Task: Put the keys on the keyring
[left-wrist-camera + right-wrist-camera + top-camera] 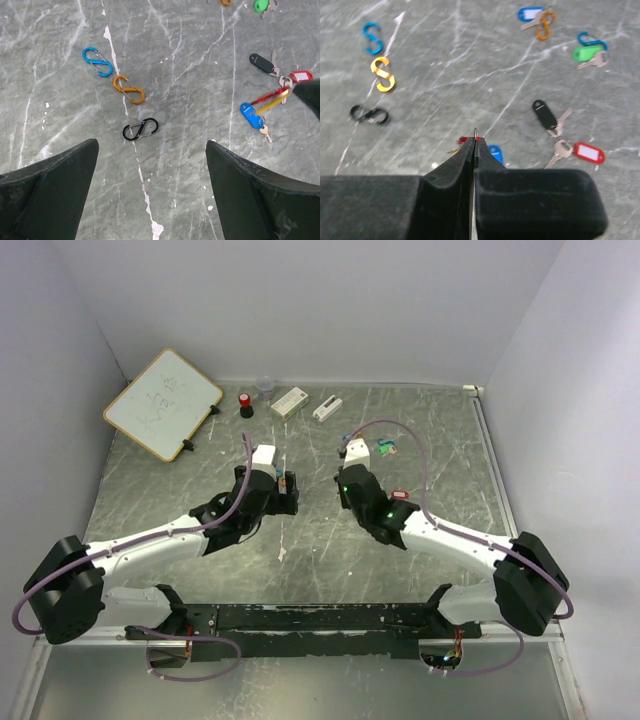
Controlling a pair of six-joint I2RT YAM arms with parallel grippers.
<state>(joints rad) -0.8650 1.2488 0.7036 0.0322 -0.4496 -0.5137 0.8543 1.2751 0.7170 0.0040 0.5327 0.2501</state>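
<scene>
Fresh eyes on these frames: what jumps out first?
The right fingers are pinched shut on something red, low over the marbled table, a blue-tagged key right beside them. Ahead of the open left fingers, a blue clip, an orange clip and a black clip lie in a slanted row. A black-tagged key, a red-tagged key and a green-tagged key are scattered farther off.

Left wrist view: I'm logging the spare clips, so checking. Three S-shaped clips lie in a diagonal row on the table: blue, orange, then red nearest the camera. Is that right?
Not quite. The nearest one is a black clip, not red, as the left wrist view shows. The rest holds: blue clip, then orange clip, in a diagonal row on the table.
</scene>
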